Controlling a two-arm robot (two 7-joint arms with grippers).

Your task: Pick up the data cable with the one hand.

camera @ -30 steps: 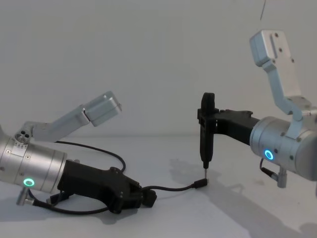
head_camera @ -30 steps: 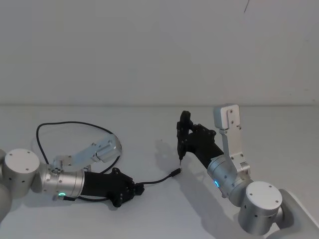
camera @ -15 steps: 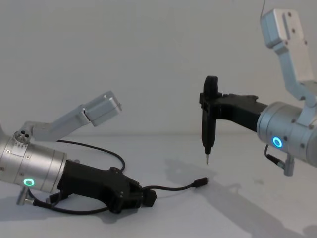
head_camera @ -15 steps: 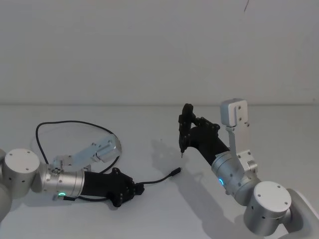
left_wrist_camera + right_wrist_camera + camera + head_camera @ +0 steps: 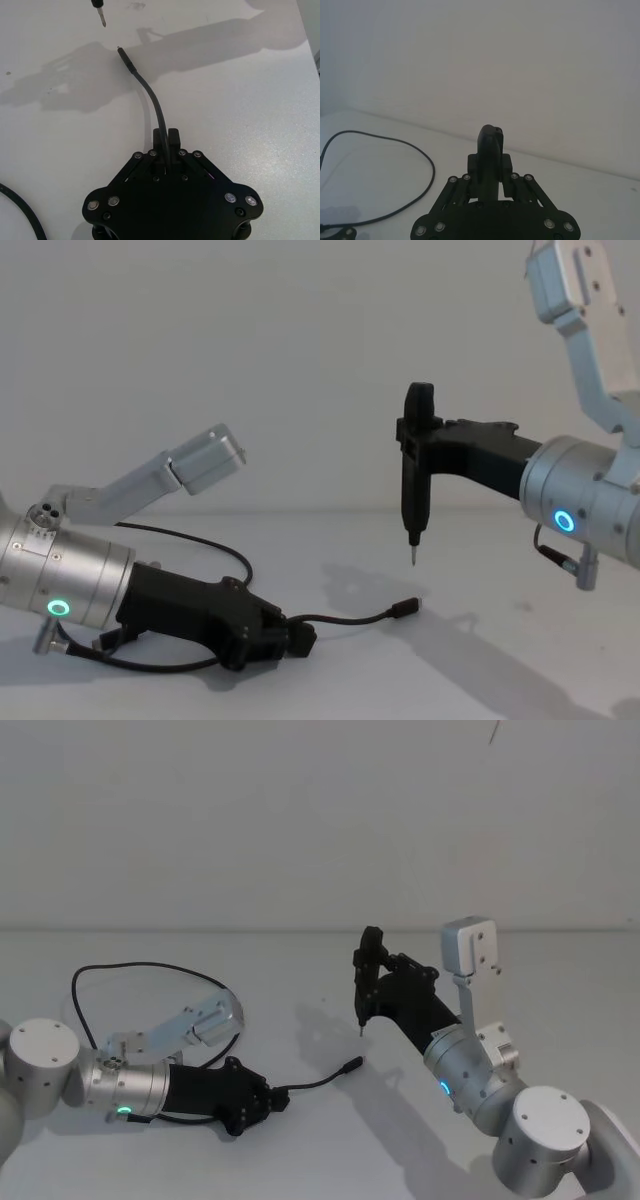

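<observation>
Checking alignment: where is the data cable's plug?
Head view: the plug lies on the table near centre, beyond the left tool gripping its cable, under the right tool's lead.

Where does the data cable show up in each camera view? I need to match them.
Head view: data cable loops at the left, plug end near centre.
Chest view: cable runs from lower left to the plug at centre.
Left wrist view: cable runs straight out from the left claw.
Right wrist view: cable curves across the table beyond the right claw.
Shared landmark: the left claw, shut on the cable.
</observation>
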